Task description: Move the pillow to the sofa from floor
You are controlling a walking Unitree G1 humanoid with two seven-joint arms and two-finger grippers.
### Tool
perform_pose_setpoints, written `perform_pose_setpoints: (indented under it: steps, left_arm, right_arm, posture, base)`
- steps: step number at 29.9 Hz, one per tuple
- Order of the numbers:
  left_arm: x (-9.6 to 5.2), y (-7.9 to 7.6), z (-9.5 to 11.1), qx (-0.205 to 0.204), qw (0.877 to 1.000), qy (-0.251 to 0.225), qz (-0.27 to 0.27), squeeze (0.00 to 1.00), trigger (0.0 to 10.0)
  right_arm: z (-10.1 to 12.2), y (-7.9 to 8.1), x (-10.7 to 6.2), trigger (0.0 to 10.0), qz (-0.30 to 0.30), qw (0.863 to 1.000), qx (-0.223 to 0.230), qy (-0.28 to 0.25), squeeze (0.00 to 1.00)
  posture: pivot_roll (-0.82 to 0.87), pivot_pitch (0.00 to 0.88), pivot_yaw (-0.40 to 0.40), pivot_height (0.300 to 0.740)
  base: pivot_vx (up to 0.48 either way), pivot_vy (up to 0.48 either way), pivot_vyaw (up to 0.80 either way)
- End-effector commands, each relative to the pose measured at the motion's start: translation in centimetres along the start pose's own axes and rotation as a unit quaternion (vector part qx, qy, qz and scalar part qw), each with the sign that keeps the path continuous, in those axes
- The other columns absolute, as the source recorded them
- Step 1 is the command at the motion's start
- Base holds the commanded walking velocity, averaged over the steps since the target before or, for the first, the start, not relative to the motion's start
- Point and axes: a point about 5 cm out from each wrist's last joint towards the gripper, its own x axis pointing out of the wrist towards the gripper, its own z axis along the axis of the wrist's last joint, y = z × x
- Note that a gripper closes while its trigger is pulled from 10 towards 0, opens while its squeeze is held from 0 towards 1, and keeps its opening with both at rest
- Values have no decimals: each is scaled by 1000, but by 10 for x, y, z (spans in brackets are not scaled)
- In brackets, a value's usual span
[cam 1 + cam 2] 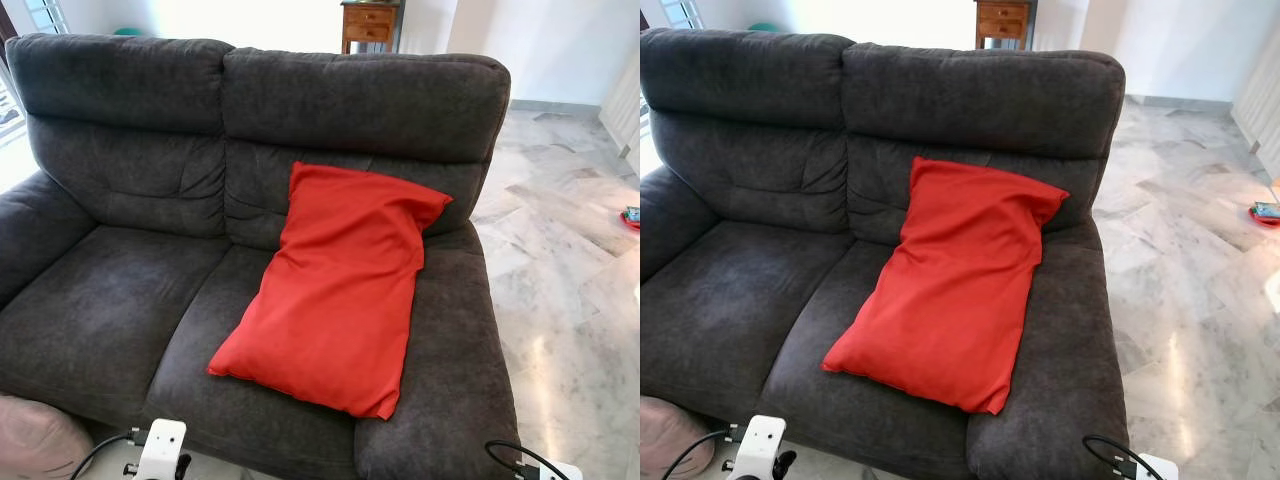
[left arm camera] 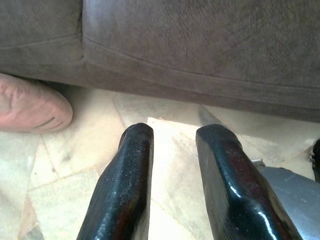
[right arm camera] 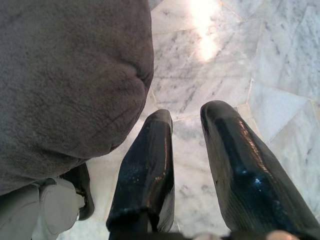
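Note:
A red pillow [image 1: 340, 285] lies tilted on the right seat of the dark grey sofa [image 1: 120, 310], its top corner leaning against the backrest. Both arms hang low in front of the sofa. My left gripper [image 2: 172, 132] is open over the marble floor by the sofa's base, nothing between its fingers. My right gripper [image 3: 186, 115] is open too, beside the sofa's right front corner [image 3: 65, 80], holding nothing.
A pinkish pillow [image 1: 35, 440] lies on the floor at the sofa's left front corner, also in the left wrist view [image 2: 30, 105]. Open marble floor [image 1: 570, 290] stretches to the right. A wooden side table [image 1: 370, 22] stands behind the sofa. A small red object [image 1: 631, 216] lies far right.

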Motion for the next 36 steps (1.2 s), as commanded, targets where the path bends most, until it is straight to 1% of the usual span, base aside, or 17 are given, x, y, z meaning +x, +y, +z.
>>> perform_pose_setpoints:
  steps: [1,5,12,18,25,32,36]
  left_arm:
    - [0,2,-3,2,1000,12,-1,0,10000]
    - [-1,2,-8,-7,1000,24,-2,0,10000]
    - [-3,-2,-15,-3,999,32,-10,0,10000]
    - [-2,-6,-13,-7,999,28,-15,0,10000]
    - [-2,-11,-14,-7,999,30,-20,0,10000]
    - [-3,-13,-16,-7,999,32,-22,0,10000]
    - [-3,-11,-18,-3,999,39,-20,0,10000]
  right_arm:
    - [-10,2,-2,10000,5,1000,1,25,0]
    - [-15,12,-4,10000,25,999,-3,38,0]
    - [-15,23,-4,10000,44,998,3,41,0]
    - [-12,26,-3,10000,55,998,4,38,0]
    - [-11,23,-3,10000,55,998,3,39,0]
    - [-12,24,-3,10000,59,997,4,45,0]
    - [-14,24,-3,10000,58,997,10,49,0]
  posture:
    - [-37,68,9,740]
    - [-30,71,9,740]
    - [-26,67,4,740]
    - [-28,65,-3,740]
    - [-28,59,-8,740]
    - [-31,52,-7,740]
    - [-34,49,-5,740]
  base:
    - [0,0,0]
    - [0,0,0]
    - [0,0,0]
    - [0,0,0]
    - [0,0,0]
    - [0,0,0]
    - [0,0,0]
